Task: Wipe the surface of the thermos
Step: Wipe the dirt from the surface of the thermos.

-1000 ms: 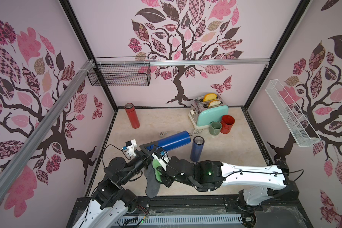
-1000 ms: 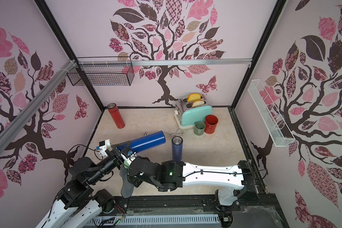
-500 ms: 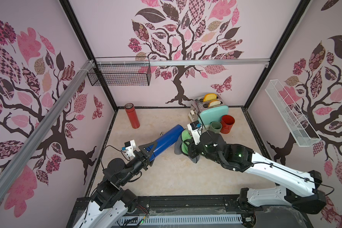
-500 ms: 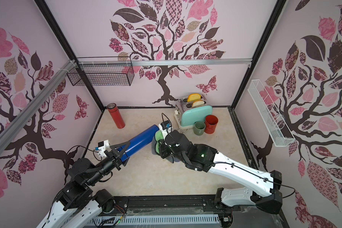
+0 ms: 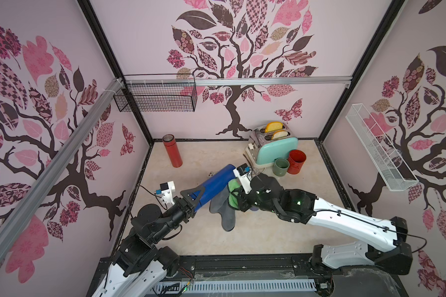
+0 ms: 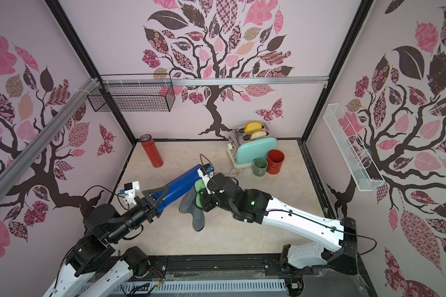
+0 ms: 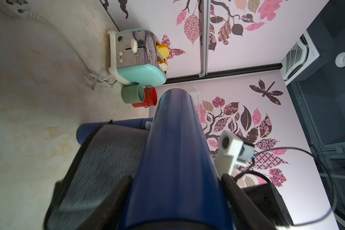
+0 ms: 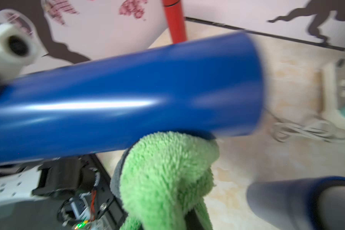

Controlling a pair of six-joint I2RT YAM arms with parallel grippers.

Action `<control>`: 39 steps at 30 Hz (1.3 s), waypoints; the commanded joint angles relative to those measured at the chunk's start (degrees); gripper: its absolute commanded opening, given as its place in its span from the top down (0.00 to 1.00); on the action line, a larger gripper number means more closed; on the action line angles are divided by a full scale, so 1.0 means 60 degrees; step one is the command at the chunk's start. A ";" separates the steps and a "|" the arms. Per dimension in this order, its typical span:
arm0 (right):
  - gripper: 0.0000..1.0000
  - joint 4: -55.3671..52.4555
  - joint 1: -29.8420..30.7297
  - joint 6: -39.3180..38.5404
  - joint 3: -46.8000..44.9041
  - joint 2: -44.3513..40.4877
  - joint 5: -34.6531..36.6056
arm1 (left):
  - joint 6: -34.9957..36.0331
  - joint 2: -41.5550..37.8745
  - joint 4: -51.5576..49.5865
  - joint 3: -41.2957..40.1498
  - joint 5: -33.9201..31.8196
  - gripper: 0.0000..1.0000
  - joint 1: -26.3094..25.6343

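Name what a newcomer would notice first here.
The blue thermos, held aloft at a tilt over the middle of the table by the left gripper, grabs the eye first. The right gripper presses a green and grey cloth against its underside near the free end. At the back right, a mint toaster holds two bread slices.

Tilted blue thermos (image 5: pixel 215 185) in left gripper (image 5: pixel 194 200), cloth (image 5: pixel 225 208) against it.

text: none legible in any view | blue thermos (image 5: pixel 215 183): plain, no label | toaster (image 5: pixel 277 153): no readable brand | numbers, signs: none
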 commanded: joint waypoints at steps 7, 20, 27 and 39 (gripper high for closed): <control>1.00 -0.0254 -0.0193 -0.0130 0.1219 -0.0301 -0.1212 | 0.5239 0.1671 -0.3794 0.2751 -0.0559 1.00 -0.0024; 1.00 -0.0547 -0.0153 0.0307 0.2093 -0.0025 -0.3688 | 1.0377 0.1903 -0.3871 0.3110 -0.2542 1.00 -0.1251; 1.00 -0.1183 -0.0156 -0.0017 0.3223 0.0797 -0.3779 | 1.2705 0.2526 -0.4271 0.3030 -0.4733 1.00 -0.3467; 1.00 -0.1392 -0.0640 -0.0199 0.4359 0.1993 -0.5707 | 1.7220 0.2898 -0.0971 0.1502 -0.7740 1.00 -0.6983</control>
